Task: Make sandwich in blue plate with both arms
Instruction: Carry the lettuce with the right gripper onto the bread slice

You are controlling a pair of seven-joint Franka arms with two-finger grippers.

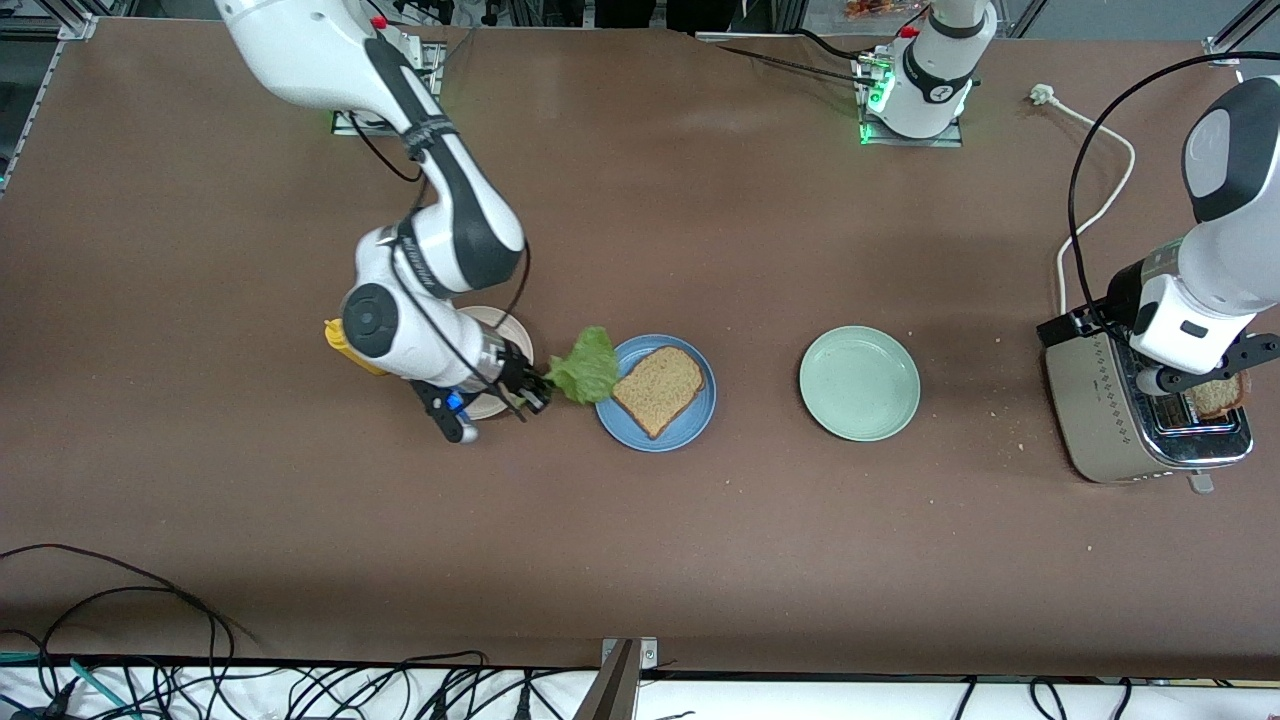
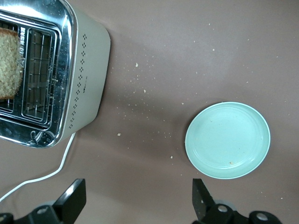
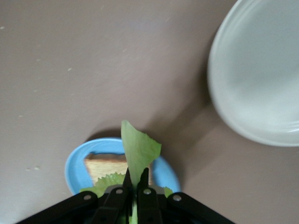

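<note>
Front view: the right gripper [image 1: 532,392] was clamped on a lettuce leaf [image 1: 585,367], which hung at the rim of the blue plate [image 1: 700,418] on the right arm's side. One slice of toast [image 1: 660,388] lay flat on that plate. To place the leaf well, it should be carried until centred over the slice, lowered, then released. A beige plate [image 1: 490,318] sat partly hidden under the right arm, with a yellow object [image 1: 340,345] beside it. A pale green plate [image 1: 859,382] lay toward the left arm's end. The left gripper [image 1: 1205,372] was over the toaster [image 1: 1140,420], where a second slice [image 1: 1217,396] stood in a slot.

Left wrist view: the left gripper's fingers [image 2: 72,199] stood wide apart, holding nothing. Crumbs dotted the table.

Right wrist view: the jaws pinched the leaf upright over the blue plate's rim; nothing blocked the path.
</note>
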